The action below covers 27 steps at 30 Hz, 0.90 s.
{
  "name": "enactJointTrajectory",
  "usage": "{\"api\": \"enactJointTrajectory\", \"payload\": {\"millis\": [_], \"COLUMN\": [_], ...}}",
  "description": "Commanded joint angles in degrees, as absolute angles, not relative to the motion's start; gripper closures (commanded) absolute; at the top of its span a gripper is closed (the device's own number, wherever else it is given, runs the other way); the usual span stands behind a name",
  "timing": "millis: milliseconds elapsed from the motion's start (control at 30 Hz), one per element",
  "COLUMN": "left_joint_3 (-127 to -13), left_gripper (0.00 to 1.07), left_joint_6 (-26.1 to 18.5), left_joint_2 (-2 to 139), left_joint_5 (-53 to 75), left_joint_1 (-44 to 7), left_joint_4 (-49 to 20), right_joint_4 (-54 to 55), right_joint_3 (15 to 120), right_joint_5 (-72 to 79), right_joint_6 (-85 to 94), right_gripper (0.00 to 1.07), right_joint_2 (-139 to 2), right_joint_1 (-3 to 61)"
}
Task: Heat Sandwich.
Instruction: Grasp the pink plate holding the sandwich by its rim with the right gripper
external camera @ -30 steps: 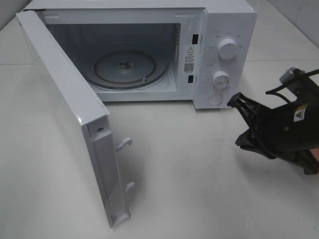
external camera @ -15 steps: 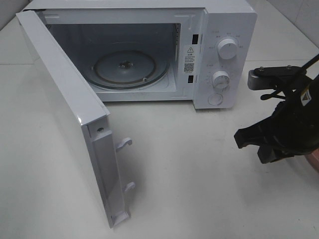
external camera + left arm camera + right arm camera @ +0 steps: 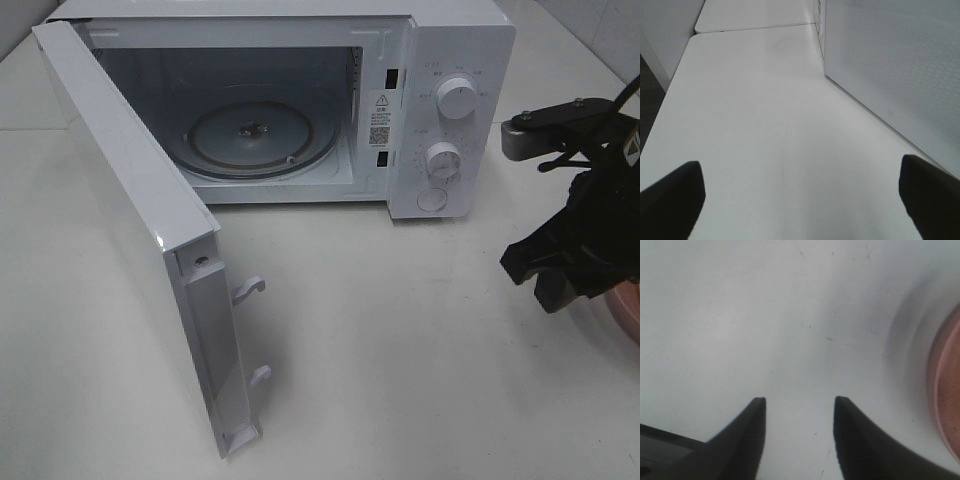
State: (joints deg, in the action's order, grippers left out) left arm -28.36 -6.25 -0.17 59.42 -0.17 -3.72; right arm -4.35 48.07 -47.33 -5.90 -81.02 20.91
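Observation:
The sandwich is out of view. A sliver of the round pink plate (image 3: 626, 310) shows at the right edge of the table, and its rim (image 3: 945, 385) also appears in the right wrist view. My right gripper (image 3: 545, 272) hangs over the table just left of that plate, pointing down. In its wrist view the right gripper (image 3: 799, 401) is open, with only bare table between the fingers. The left gripper (image 3: 800, 172) is open wide over bare table beside the microwave's open door. It does not show in the high view.
The white microwave (image 3: 450, 40) stands at the back with its door (image 3: 140, 230) swung wide open toward the front left. Its glass turntable (image 3: 250, 135) holds nothing. Two dials (image 3: 457, 98) sit on the right panel.
My right gripper has swung to the right toward the plate and turned downward. Its jaws have stayed open. The left gripper has stayed open.

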Motion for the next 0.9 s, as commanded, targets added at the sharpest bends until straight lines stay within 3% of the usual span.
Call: {"api": "enactJointTrajectory", "payload": {"millis": [33, 67, 100, 133, 200, 533, 900], "left_joint_3": [-28.3, -28.3, -28.3, -28.3, -28.3, -28.3, -28.3], "left_gripper": [0.03, 0.03, 0.03, 0.03, 0.03, 0.03, 0.03], "left_joint_6": [-6.1, -6.1, -6.1, -6.1, -6.1, -6.1, -6.1], "left_joint_2": [-1.5, -1.5, -1.5, -1.5, -1.5, -1.5, -1.5], "left_joint_5": [59.0, 59.0, 59.0, 59.0, 59.0, 59.0, 59.0], "left_joint_1": [-0.1, -0.1, -0.1, -0.1, -0.1, -0.1, -0.1], "left_joint_4": [-3.7, -3.7, -3.7, -3.7, -3.7, -3.7, -3.7], "right_joint_4": [-4.5, -4.6, -4.6, -4.8, -4.8, -4.8, -7.4], "right_joint_3": [49.0, 49.0, 49.0, 49.0, 49.0, 49.0, 49.0], "right_joint_5": [-48.0, -47.9, -47.9, -47.4, -47.1, -46.1, -40.9], "right_joint_6": [-3.4, -2.6, -2.6, -1.3, 0.0, -0.3, -3.3], "right_gripper": [0.34, 0.26, 0.26, 0.16, 0.09, 0.11, 0.14], "right_joint_2": [-80.4, -80.4, -80.4, -80.4, -80.4, -83.4, -91.3], "right_joint_1": [18.0, 17.2, 17.2, 15.5, 13.5, 3.2, 0.1]}}
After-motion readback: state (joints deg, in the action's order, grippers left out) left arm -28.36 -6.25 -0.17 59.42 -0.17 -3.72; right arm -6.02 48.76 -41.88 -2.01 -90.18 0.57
